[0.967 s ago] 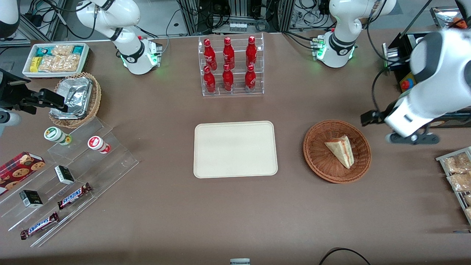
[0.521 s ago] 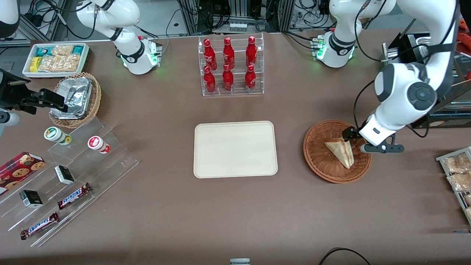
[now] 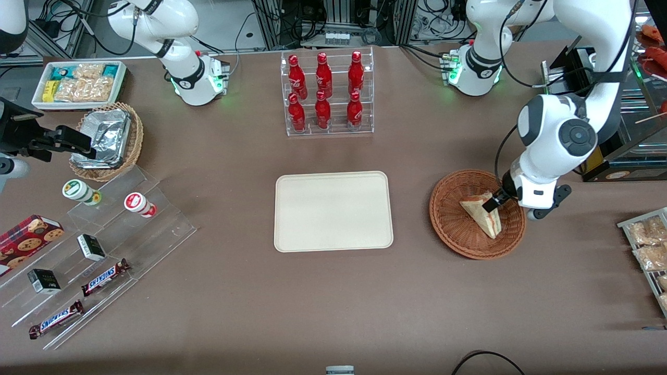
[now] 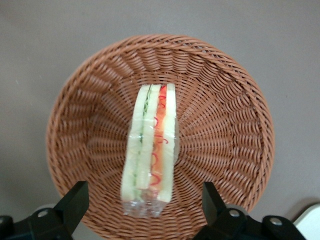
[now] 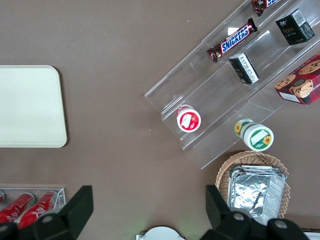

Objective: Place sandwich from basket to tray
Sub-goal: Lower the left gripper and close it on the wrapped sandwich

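The sandwich [image 3: 482,212], a pale wrapped wedge with red and green filling, lies in the round reddish-brown wicker basket [image 3: 453,229] toward the working arm's end of the table. My left gripper [image 3: 499,200] hangs just above the basket, over the sandwich's wide end. In the left wrist view the sandwich [image 4: 151,150] stands on edge in the basket [image 4: 225,125], and the gripper [image 4: 145,207] is open, one black finger on each side of it, apart from it. The cream tray [image 3: 333,211] lies at the table's middle, also in the right wrist view [image 5: 27,107].
A clear rack of red bottles [image 3: 325,94] stands farther from the front camera than the tray. A rack of packaged snacks [image 3: 649,250] sits at the working arm's table edge. Toward the parked arm's end are an acrylic step display [image 3: 104,245], a tan foil basket [image 3: 107,140] and a white snack bin [image 3: 78,83].
The left arm has come down over the basket, bringing the gripper above the sandwich. Sandwich and basket have not moved.
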`<action>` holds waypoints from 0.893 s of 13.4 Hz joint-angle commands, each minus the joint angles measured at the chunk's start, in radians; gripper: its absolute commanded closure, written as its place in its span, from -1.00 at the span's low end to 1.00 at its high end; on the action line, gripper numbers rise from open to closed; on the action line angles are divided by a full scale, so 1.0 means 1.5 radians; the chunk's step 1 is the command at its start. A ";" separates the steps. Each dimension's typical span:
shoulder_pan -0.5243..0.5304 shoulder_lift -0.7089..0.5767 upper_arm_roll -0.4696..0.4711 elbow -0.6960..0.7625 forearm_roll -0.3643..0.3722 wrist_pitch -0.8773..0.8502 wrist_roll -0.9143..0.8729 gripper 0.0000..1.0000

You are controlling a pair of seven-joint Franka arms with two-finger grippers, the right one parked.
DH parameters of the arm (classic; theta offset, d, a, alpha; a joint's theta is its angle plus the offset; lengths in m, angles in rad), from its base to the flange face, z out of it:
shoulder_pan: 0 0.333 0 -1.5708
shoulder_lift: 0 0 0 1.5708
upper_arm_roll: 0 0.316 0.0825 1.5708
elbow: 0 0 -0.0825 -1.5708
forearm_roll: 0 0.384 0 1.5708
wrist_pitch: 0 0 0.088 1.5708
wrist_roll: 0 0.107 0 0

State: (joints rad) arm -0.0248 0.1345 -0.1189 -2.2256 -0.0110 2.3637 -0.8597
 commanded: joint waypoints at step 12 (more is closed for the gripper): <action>-0.014 0.064 0.005 0.005 0.033 0.020 -0.019 1.00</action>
State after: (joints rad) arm -0.0413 0.2659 -0.1184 -2.2260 0.0088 2.4283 -0.9062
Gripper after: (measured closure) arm 0.330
